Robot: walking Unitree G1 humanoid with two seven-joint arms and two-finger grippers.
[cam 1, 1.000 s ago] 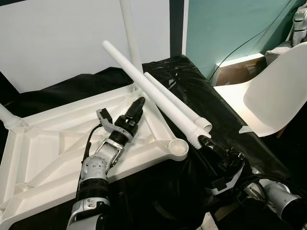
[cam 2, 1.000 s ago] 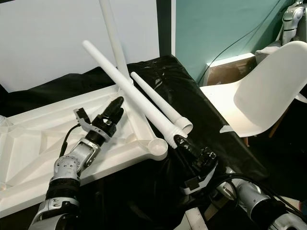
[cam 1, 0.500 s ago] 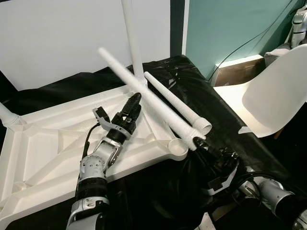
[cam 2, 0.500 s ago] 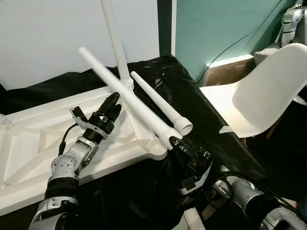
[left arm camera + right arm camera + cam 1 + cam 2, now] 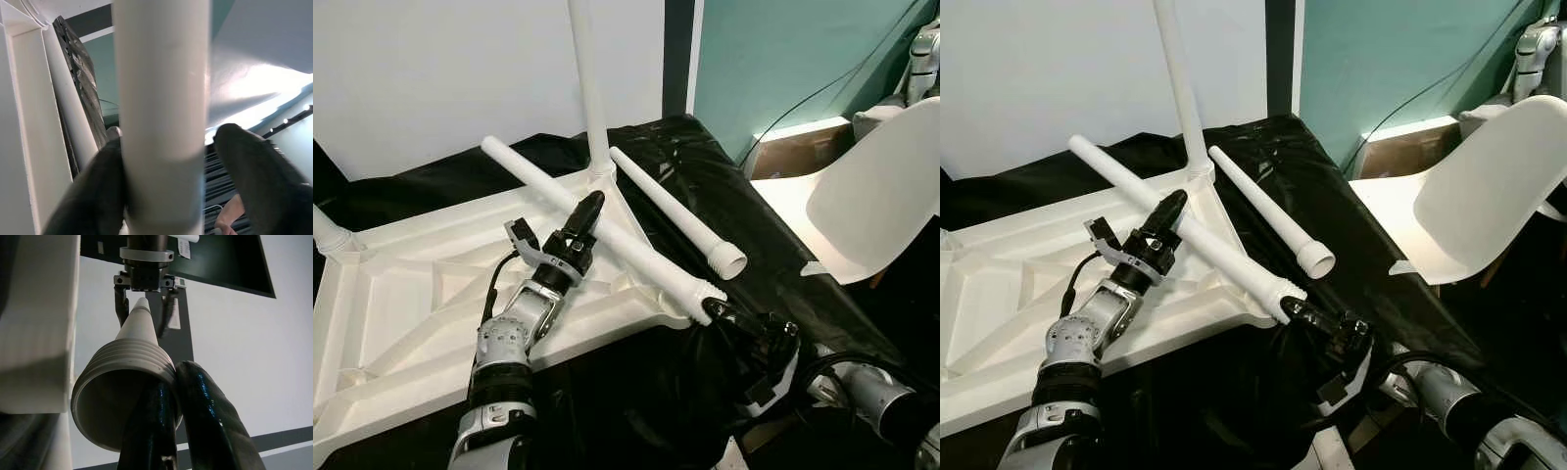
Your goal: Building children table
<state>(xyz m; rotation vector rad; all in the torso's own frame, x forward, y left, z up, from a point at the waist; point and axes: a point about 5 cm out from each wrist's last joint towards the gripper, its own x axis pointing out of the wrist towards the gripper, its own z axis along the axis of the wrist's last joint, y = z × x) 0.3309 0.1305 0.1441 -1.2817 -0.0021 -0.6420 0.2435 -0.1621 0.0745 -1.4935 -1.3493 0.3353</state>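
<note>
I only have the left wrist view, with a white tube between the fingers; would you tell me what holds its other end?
Observer: The right gripper pinches the leg by its threaded end, at the near corner of the upturned table.
Operator: Thank you. Is any leg fitted yet?
Observer: At least one: an upright leg stands in the far corner.
Operator: And is there a spare?
Observer: A loose leg lies on the black cloth, beside the table.

Home room: white wall (image 5: 431, 78), teal wall (image 5: 783, 49), white shell chair (image 5: 871, 206), black sheet over the work table.
</note>
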